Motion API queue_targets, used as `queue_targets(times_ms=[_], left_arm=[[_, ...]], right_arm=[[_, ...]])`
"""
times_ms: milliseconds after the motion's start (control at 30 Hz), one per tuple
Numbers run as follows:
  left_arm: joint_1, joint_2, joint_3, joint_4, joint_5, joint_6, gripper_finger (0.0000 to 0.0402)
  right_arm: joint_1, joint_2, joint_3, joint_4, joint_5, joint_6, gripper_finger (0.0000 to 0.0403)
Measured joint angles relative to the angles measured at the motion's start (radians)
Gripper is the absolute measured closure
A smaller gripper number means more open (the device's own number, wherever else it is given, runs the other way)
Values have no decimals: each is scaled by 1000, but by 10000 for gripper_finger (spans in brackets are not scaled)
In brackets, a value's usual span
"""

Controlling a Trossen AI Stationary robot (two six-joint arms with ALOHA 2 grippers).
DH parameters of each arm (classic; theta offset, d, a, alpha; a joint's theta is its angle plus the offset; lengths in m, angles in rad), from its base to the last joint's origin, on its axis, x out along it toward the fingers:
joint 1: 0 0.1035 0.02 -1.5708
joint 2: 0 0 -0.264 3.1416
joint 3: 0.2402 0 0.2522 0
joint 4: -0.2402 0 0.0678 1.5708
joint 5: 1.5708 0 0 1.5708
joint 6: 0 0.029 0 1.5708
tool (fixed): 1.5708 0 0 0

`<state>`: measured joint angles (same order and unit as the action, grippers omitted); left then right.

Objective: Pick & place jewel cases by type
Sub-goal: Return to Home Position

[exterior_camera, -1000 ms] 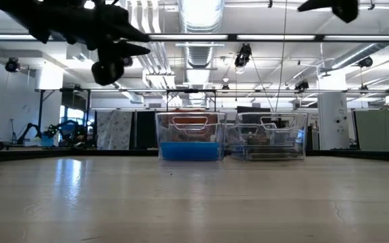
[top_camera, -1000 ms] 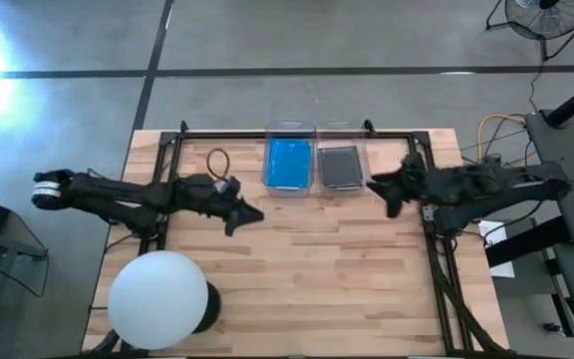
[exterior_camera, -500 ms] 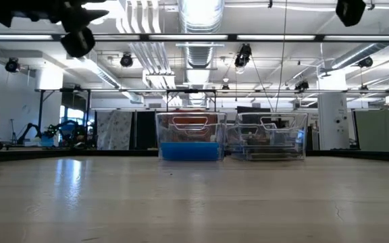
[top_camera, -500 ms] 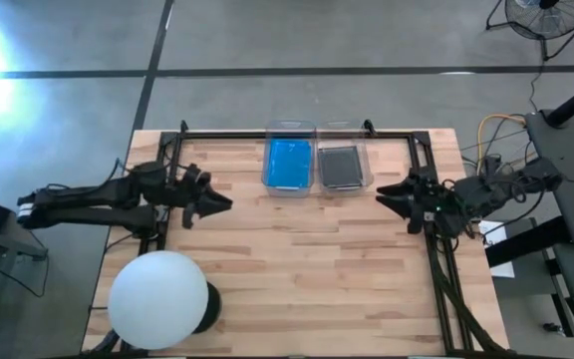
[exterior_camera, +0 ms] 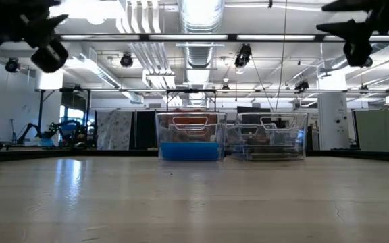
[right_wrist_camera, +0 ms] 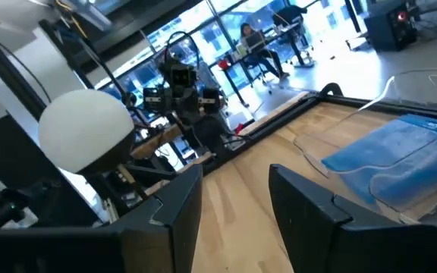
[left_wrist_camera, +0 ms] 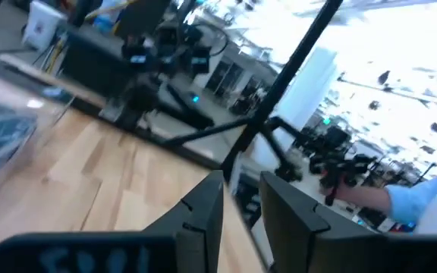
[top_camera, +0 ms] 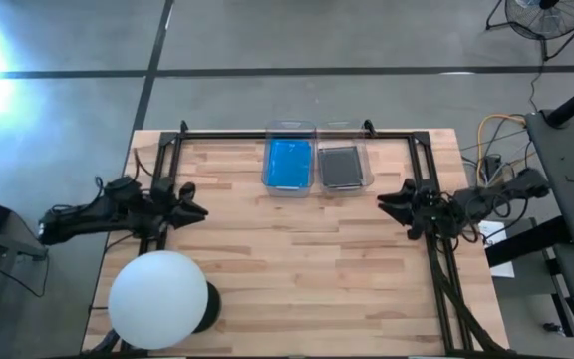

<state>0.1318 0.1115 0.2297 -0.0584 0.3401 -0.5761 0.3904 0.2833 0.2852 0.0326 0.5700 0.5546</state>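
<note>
Jewel cases, blue (top_camera: 288, 163), lie in left bin (top_camera: 289, 128); grey cases (top_camera: 340, 167) in right bin (top_camera: 343, 127). Left pincer (top_camera: 199, 210), right pincer (top_camera: 385, 202): spread, empty.

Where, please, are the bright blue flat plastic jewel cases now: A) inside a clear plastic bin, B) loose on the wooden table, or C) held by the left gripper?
A: in the high view the bright blue jewel cases lie inside a clear plastic bin.
</note>
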Motion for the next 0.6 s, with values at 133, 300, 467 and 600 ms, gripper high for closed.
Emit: queue_targets(times_ms=[133, 300, 467, 600], left_arm=[[0, -92, -74, -6, -50, -10, 331], [1, -105, -152, -7, -95, -82, 331], [0, -57, -198, 57, -114, -159, 331], [0, -30, -199, 61, -121, -163, 331]], right_arm=[[0, -40, -81, 33, 37, -28, 255], [0, -57, -156, 29, 88, 27, 255], [0, -52, -227, 30, 86, 26, 255], [0, -42, -275, 34, 86, 23, 255]])
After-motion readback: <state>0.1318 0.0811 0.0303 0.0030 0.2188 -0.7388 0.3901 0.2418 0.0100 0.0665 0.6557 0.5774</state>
